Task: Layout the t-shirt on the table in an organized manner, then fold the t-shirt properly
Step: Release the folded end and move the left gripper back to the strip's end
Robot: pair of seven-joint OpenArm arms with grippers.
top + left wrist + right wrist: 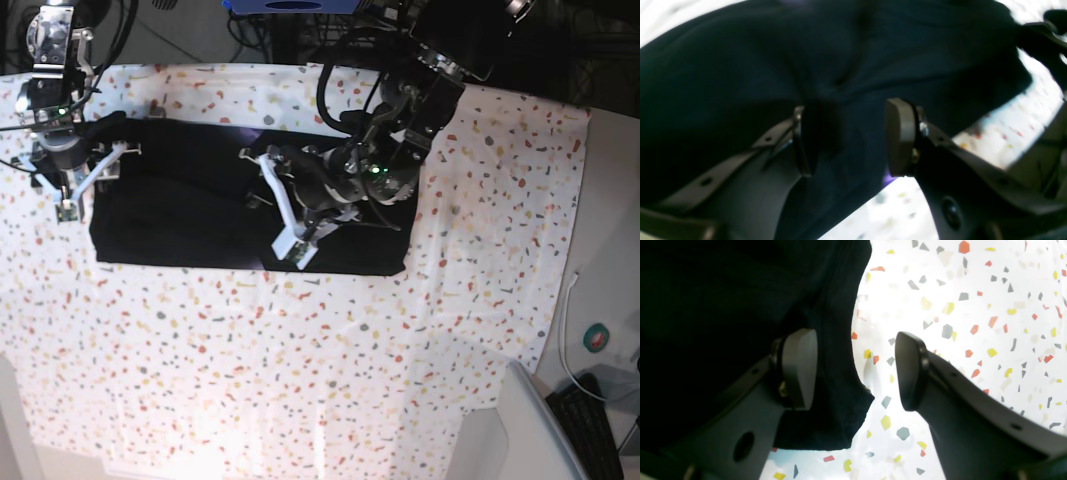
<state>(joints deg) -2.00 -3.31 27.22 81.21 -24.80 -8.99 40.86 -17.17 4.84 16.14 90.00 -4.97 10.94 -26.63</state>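
T-shirt (200,215) flat on surface (300,380) as compact dark rectangle, apparently part-folded. Left tool (846,140) released, pads apart just above cloth. Right tool (853,370) released, straddling shirt edge. Further folds judged outstanding.
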